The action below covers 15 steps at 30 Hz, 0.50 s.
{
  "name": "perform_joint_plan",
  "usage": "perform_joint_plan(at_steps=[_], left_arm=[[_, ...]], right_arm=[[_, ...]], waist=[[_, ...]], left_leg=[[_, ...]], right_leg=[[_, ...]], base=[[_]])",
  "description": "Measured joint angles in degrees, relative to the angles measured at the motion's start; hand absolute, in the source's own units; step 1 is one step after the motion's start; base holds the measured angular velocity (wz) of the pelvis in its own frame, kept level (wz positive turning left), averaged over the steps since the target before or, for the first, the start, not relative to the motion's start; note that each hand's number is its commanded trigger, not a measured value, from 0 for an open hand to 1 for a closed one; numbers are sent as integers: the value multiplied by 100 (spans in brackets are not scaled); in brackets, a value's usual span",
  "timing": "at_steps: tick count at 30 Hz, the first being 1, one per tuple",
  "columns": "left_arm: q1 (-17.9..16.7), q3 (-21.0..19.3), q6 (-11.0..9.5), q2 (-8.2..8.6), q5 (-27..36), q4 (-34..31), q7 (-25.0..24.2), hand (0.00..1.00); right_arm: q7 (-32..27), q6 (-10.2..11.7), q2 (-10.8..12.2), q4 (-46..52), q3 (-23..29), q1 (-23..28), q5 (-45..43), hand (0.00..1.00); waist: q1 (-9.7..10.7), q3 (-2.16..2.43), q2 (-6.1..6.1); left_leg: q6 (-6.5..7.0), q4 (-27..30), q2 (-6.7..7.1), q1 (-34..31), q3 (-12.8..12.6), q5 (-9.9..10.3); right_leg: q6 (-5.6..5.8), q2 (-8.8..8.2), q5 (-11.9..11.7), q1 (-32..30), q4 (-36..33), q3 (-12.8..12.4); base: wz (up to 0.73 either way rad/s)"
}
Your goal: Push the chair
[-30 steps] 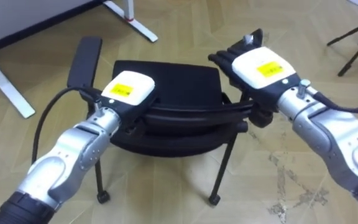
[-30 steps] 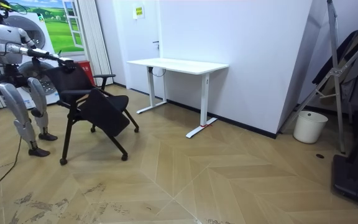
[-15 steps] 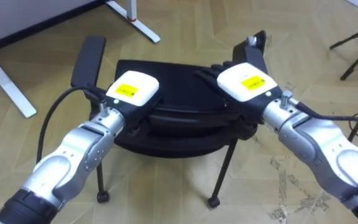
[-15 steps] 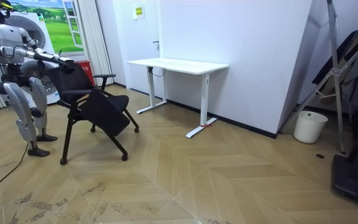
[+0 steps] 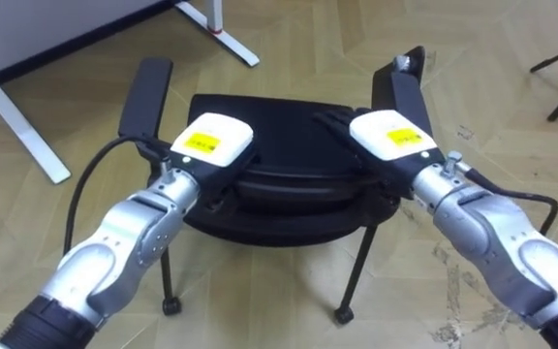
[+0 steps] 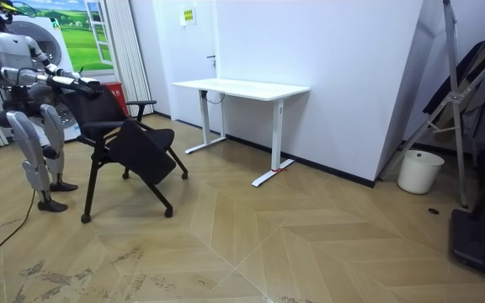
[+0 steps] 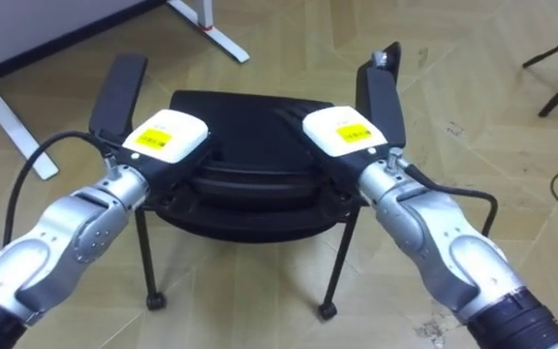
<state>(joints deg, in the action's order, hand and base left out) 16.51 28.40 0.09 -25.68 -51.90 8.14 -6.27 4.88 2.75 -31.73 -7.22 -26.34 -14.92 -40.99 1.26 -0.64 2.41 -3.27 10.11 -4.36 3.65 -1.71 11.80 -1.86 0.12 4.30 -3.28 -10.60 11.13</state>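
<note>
Black chair (image 5: pixel 260 111) on castors stands on wood parquet floor (image 5: pixel 289 39), right in front of the robot, seen from above and behind the backrest. Left hand (image 5: pixel 206 145) rests on top edge of backrest (image 5: pixel 289 189), toward its left end; whether it grips the edge or lies flat, cannot tell, since the back of the hand covers the rest. Right hand (image 5: pixel 387 136) sits on the same edge toward the right end, its dark fingers (image 5: pixel 329 118) stretched out straight and apart over the backrest toward the seat, not clamped on anything. Left armrest (image 5: pixel 145 95) stands just outside the left hand, and right armrest (image 5: pixel 405 87) just beyond the right hand. Two castors (image 5: pixel 342 315) of the near legs show on the floor below the forearms. White desk leg (image 5: pixel 22 121) at the view's left, white desk foot (image 5: pixel 216 24) at the top. Room view: robot stands at the room view's left, upright, both arms held forward at chest height to the chair's back. The chair is between the robot and a white desk (image 6: pixel 242 87) against the wall, well apart from it. White bin (image 6: pixel 419 171) far off on the room view's right.
</note>
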Motion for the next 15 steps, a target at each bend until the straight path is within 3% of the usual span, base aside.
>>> perform_joint_plan(at_steps=[4,5,6,7,8,9,10,11,12,13,15], left_arm=[[-105,0,-41,3,2,0,99,100],[-146,0,-42,2,2,0,106,100],[-196,0,-42,18,2,2,111,100],[-201,0,-49,41,2,0,124,100],[-170,-1,-96,73,-3,-8,180,100],[-189,-3,-100,84,-60,-29,171,100],[-199,-3,-101,76,-59,-30,158,100],[-224,-3,-74,69,-58,-28,124,100],[-248,-4,-64,59,-53,-29,121,100],[-271,-9,-69,42,-32,-29,124,100],[-273,-10,-89,48,-25,-30,113,100]], right_arm=[[-175,40,13,-280,59,71,128,0],[-232,36,57,-416,65,75,182,0],[-295,45,148,-569,105,74,337,0],[-333,44,189,-635,168,78,405,0],[-344,111,219,-704,344,139,607,0],[-378,150,372,-731,531,321,635,7],[-416,155,438,-733,610,364,605,25],[-494,177,504,-760,686,413,506,29],[-526,193,508,-778,698,418,484,56],[-601,222,508,-786,746,453,450,64],[-781,211,512,-838,766,486,440,77]], waist=[[4,6,-33],[8,4,-26],[57,-6,-8],[124,-5,-25],[225,0,-63],[125,58,50],[99,64,61],[64,44,26],[42,36,-1],[38,23,-29],[111,20,-41]], left_leg=[[0,145,1,13,-78,0],[0,346,11,-43,-180,5],[78,700,8,-286,-287,136],[123,548,23,-391,-294,144],[307,49,32,-633,-343,-169],[266,144,69,-599,-596,-246],[272,192,88,-591,-629,-242],[272,246,120,-532,-532,-240],[271,241,125,-491,-461,-237],[266,238,140,-462,-343,-229],[267,147,184,-428,-343,-229]], right_leg=[[0,-24,0,91,0,-30],[0,-82,-3,134,2,-125],[9,-173,-1,187,13,-414],[24,-187,8,188,11,-525],[163,-194,90,112,-42,-630],[288,-230,175,49,-61,-715],[305,-224,188,61,-48,-682],[286,-235,173,123,-20,-527],[264,-238,149,150,-16,-443],[243,-252,124,214,22,-307],[272,-252,146,312,110,-194]], base=[[1],[14],[24],[50],[9],[-13],[-53],[-32],[-27],[0],[27]])
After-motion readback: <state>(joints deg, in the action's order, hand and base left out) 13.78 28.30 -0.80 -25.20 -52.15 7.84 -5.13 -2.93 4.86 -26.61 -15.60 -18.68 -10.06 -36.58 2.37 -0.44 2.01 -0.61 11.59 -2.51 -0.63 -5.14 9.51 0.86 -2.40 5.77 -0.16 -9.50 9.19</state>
